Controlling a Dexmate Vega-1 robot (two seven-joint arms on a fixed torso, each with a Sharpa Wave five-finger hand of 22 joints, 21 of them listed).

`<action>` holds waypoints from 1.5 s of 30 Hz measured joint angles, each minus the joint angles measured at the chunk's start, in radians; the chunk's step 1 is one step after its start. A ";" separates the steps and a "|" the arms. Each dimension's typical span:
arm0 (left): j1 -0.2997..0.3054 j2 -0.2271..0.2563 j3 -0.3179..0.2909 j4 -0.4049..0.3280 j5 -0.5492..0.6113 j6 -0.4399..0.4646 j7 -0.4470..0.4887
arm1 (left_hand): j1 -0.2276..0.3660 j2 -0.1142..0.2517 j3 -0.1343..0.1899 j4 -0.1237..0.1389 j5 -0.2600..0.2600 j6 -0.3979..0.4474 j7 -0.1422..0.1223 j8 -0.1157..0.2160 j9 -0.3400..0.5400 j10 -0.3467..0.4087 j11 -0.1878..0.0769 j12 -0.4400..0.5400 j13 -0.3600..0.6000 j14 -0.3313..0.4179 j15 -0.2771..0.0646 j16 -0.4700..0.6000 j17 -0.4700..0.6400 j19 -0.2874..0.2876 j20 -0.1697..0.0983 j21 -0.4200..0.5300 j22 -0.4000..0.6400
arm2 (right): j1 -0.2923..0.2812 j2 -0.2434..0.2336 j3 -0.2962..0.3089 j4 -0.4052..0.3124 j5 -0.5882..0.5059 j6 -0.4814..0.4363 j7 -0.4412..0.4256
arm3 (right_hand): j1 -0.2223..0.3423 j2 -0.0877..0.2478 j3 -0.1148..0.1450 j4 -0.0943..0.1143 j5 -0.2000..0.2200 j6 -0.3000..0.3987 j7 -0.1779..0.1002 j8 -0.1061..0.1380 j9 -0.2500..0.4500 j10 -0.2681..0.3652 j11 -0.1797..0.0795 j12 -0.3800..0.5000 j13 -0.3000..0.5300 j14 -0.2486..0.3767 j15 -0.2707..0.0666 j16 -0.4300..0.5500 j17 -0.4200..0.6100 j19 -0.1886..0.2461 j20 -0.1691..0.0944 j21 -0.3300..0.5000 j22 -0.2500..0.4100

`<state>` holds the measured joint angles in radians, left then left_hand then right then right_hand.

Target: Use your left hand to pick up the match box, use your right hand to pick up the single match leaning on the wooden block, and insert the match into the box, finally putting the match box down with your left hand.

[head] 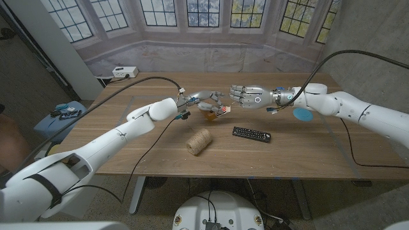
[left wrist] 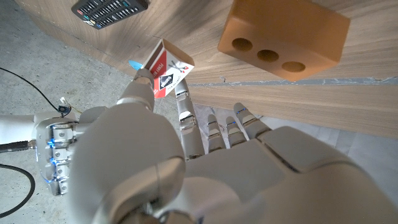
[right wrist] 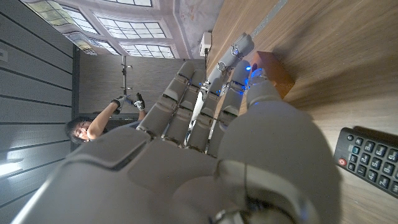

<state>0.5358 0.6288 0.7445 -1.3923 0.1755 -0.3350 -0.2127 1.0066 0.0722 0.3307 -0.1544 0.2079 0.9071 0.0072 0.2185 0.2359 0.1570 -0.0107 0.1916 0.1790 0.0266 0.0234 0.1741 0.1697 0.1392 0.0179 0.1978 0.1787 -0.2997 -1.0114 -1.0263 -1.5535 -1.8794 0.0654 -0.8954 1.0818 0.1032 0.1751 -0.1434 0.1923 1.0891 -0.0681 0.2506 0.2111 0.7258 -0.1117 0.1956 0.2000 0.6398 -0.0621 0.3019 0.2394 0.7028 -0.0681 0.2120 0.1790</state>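
My left hand (head: 203, 101) pinches the red and white match box (head: 222, 110) and holds it above the table. In the left wrist view the match box (left wrist: 168, 71) sits between the thumb and a finger of the left hand (left wrist: 186, 168). The wooden block (head: 209, 114) with three holes (left wrist: 283, 37) stands just under and beside the box. My right hand (head: 246, 97) hovers close to the box on its right, fingers curled toward it. The right hand (right wrist: 205, 143) hides its own fingertips, so I cannot make out the match.
A black remote (head: 251, 134) lies in front of the right hand, and a spool of twine (head: 199, 142) near the front middle. A blue disc (head: 301, 115) sits under the right forearm. A white box (head: 124, 71) rests at the far left corner. A person (right wrist: 81, 130) stands in the background.
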 measured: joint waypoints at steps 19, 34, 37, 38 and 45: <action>-0.008 -0.007 0.007 0.005 0.001 -0.004 -0.004 | 0.000 0.000 0.000 0.000 0.000 0.000 0.000 0.000 -0.001 0.000 0.000 0.000 0.000 0.000 0.000 0.000 0.000 0.000 0.000 0.000 0.000 | -0.001 -0.010 0.018 -0.060 -0.024 0.027 0.028 | 0.000 0.000 0.002 -0.002 0.000 0.006 -0.005 0.000 0.000 -0.008 -0.008 0.000 0.000 -0.004 0.004 0.000 0.000 -0.011 0.004 0.000 0.000; -0.009 -0.011 0.010 0.005 0.006 -0.004 -0.005 | 0.000 0.000 0.000 0.000 0.000 0.000 0.000 0.000 -0.001 0.000 0.000 0.000 0.000 0.000 0.000 0.000 0.000 -0.004 -0.004 0.000 0.000 | -0.003 -0.003 0.024 -0.076 -0.030 0.045 0.036 | 0.000 0.000 0.003 -0.003 0.000 0.006 -0.005 0.000 0.000 -0.014 -0.014 0.000 0.000 -0.004 0.004 0.000 0.000 -0.011 0.004 0.000 0.000; -0.009 -0.011 0.010 0.005 0.006 -0.004 -0.005 | 0.000 0.000 0.000 0.000 0.000 0.000 0.000 0.000 -0.001 0.000 0.000 0.000 0.000 0.000 0.000 0.000 0.000 -0.004 -0.004 0.000 0.000 | -0.003 0.001 0.024 -0.074 -0.030 0.048 0.036 | 0.000 0.000 0.003 -0.003 0.000 0.006 -0.005 0.000 0.000 -0.010 -0.018 0.000 0.000 -0.004 0.004 -0.002 0.000 -0.011 0.004 0.000 0.000; -0.009 -0.011 0.010 0.004 0.006 -0.004 -0.005 | 0.000 0.000 0.000 0.000 0.000 0.000 0.000 0.000 -0.001 -0.001 0.001 0.000 0.000 0.000 0.000 0.000 0.000 -0.004 -0.004 0.000 0.000 | -0.003 0.002 0.024 -0.073 -0.030 0.048 0.036 | 0.000 0.000 0.003 -0.003 0.000 0.006 -0.005 0.000 0.000 -0.010 -0.018 0.000 0.000 -0.004 0.004 -0.006 0.000 -0.011 0.004 0.000 0.000; -0.010 -0.010 0.010 -0.001 0.006 -0.004 -0.007 | 0.000 0.000 0.000 0.000 0.000 0.000 0.000 0.000 -0.001 -0.004 0.004 0.000 0.000 0.000 0.000 0.000 0.000 -0.004 -0.004 0.000 0.000 | 0.002 0.011 0.018 -0.062 -0.031 0.053 0.036 | 0.000 0.000 0.003 -0.003 0.000 0.006 -0.005 0.000 0.000 -0.010 -0.018 0.000 0.000 -0.004 0.003 -0.008 0.000 -0.011 0.004 0.000 0.000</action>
<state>0.5263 0.6188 0.7545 -1.3934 0.1818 -0.3393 -0.2194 1.0067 0.0721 0.3307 -0.1544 0.2079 0.9071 0.0072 0.2185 0.2346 0.1534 -0.0070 0.1916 0.1790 0.0266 0.0234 0.1741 0.1697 0.1354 0.0140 0.1978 0.1788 -0.2974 -1.0003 -1.0082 -1.6155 -1.9100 0.1184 -0.8597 1.0817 0.1031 0.1781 -0.1463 0.1923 1.0948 -0.0733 0.2506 0.2111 0.7159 -0.1293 0.1957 0.2000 0.6363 -0.0586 0.2936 0.2392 0.6921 -0.0643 0.2120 0.1790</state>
